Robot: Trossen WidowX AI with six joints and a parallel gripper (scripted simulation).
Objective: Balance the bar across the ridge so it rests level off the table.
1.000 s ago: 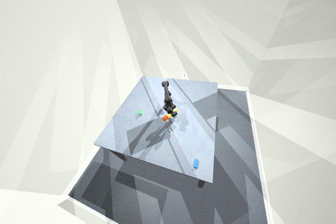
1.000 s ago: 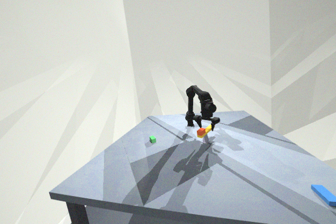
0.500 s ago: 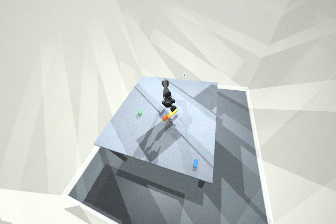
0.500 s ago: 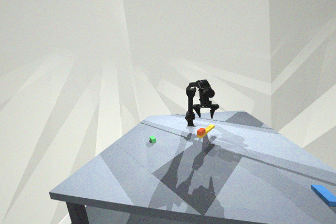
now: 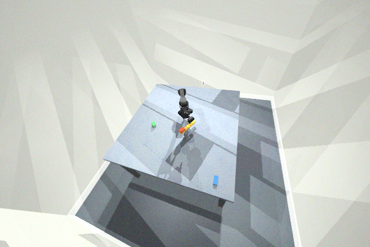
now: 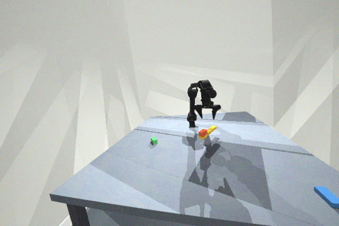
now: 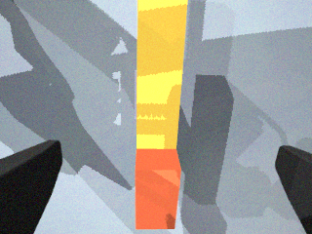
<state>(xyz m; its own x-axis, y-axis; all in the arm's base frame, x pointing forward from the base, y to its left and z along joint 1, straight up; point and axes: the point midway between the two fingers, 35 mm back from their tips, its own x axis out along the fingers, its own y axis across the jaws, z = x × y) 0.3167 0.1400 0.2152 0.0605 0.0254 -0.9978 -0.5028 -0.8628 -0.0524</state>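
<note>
The yellow bar [image 5: 190, 124] [image 6: 211, 129] [image 7: 161, 49] carries an orange-red block [image 5: 181, 130] [image 6: 203, 133] [image 7: 156, 195] on one end. The bar is raised above the table, with its shadow set off to one side, and looks about level. Under its middle a pale grey ridge [image 6: 207, 141] shows faintly in the exterior view; their contact is too small to make out. My gripper [image 6: 207, 118] [image 7: 172, 154] is wide open and empty, above the bar and clear of it. In the wrist view its fingers stand well apart on either side of the bar's block end.
A small green cube [image 5: 154, 124] [image 6: 154, 141] lies on the table [image 5: 143, 148] [image 6: 109, 179] to the left. A flat blue block [image 5: 215, 180] [image 6: 326, 196] lies near the front right corner. Dark shadows of the arm cross the table in front of the bar.
</note>
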